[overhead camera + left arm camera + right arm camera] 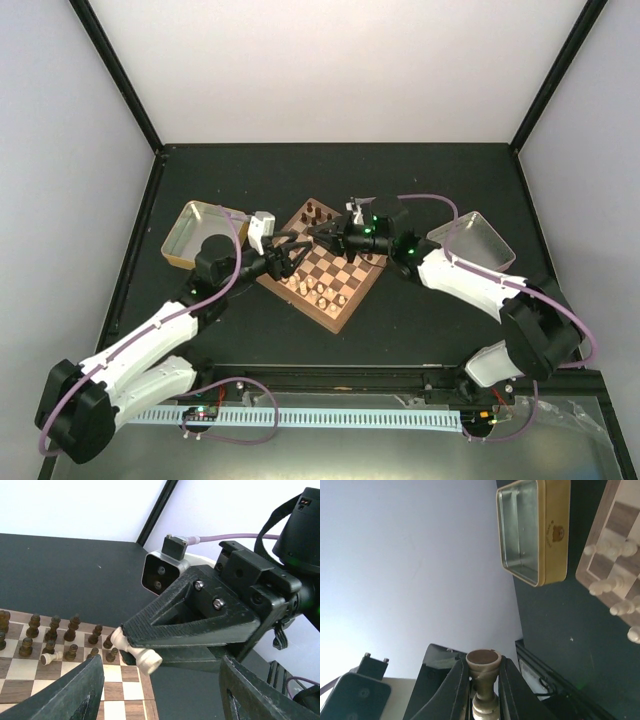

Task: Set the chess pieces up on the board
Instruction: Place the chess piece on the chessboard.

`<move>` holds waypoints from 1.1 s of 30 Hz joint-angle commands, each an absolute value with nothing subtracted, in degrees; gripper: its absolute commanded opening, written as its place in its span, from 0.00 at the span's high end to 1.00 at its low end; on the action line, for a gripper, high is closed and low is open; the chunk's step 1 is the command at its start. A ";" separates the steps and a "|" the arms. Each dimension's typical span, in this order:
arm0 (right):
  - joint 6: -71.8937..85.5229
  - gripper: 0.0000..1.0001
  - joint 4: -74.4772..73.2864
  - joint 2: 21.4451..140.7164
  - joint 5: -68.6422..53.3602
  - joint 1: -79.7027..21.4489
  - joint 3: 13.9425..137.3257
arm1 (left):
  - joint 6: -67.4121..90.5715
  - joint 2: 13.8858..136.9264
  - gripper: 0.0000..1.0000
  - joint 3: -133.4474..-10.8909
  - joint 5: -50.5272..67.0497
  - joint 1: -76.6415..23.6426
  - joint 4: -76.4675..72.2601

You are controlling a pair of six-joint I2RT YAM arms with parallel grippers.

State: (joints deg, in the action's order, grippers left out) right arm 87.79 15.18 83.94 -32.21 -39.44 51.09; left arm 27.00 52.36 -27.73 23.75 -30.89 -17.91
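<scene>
The board [350,300] lies turned like a diamond in the middle of the table. Dark chess pieces [318,212] stand along its far side and pale ones [325,290] along its near side. My right gripper [322,234] hovers over the board's far part, shut on a pale piece [483,672], which lies sideways between its fingers in the left wrist view [137,652]. My left gripper [298,252] is open and empty just left of it, and its fingers [85,690] frame that piece. A small pale piece [50,657] lies on its side among the dark ones [52,630].
An open metal tin [200,232] sits left of the board and shows in the right wrist view [535,530]. A second tin [475,240] sits right of the board. Black frame posts stand at the table's far corners.
</scene>
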 commanded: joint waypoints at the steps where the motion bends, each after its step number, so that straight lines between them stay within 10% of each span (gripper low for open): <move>1: 91.85 0.92 17.01 83.72 -34.19 -40.25 52.21 | 26.04 52.88 0.35 -29.94 24.82 -31.38 -19.29; 24: 91.39 0.85 14.85 84.19 -37.00 -40.53 51.24 | 21.60 57.82 0.50 -32.58 25.27 -31.79 -21.25; 33: 89.82 0.86 15.38 84.00 -39.12 -40.56 51.42 | 21.99 58.96 0.79 -33.08 23.24 -31.75 -20.92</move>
